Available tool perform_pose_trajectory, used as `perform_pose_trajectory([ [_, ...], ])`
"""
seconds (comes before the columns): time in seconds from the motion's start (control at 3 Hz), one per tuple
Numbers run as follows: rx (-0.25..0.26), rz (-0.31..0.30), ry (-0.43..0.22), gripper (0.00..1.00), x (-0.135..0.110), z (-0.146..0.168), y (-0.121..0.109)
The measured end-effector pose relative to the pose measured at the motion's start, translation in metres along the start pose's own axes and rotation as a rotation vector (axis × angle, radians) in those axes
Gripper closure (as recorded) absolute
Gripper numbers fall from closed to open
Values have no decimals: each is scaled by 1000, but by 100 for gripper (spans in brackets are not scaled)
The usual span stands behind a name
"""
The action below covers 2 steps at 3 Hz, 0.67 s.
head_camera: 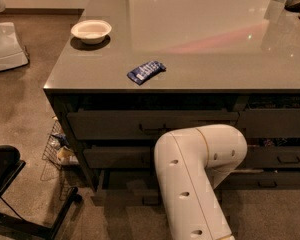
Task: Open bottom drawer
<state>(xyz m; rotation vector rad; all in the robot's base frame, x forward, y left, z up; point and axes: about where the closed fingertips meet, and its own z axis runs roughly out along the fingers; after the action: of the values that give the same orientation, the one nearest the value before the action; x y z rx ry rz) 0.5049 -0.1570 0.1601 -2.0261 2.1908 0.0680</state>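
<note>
I'm looking down past the corner of a glossy grey-topped cabinet island (215,59). The robot's thick white arm (200,179) rises from the lower edge of the view and bends at a rounded elbow right in front of the drawer fronts. The gripper is out of sight, somewhere behind that elbow and low against the cabinet face, so I cannot tell whether it is spread, closed or gripping anything.

The bottom drawer (122,197), a wide dark grey-brown drawer with a low, thin front panel, lies at the foot of the left-hand stack, just above the floor. Its right part is hidden by the arm, and a dark gap shows over its front. Above it are the middle wide drawer (117,157) and the taller top wide drawer (150,124), which has a dark handle at its centre. The right-hand stack of drawers (277,123) shows beyond the elbow.

On the top, a shallow round white bowl (90,30) stands near the left edge, and a crumpled blue snack packet (146,71) lies near the front edge, well apart from the bowl. A wire basket (57,149) stands on the speckled brown floor (20,109) beside the cabinet's left end, with a black frame (7,184) nearer to me
</note>
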Motion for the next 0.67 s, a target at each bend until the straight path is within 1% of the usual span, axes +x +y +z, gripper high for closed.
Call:
perform_pose_trajectory([
  [0.33, 0, 0, 0, 100, 0, 0, 0],
  [0.67, 0, 0, 0, 86, 0, 0, 0],
])
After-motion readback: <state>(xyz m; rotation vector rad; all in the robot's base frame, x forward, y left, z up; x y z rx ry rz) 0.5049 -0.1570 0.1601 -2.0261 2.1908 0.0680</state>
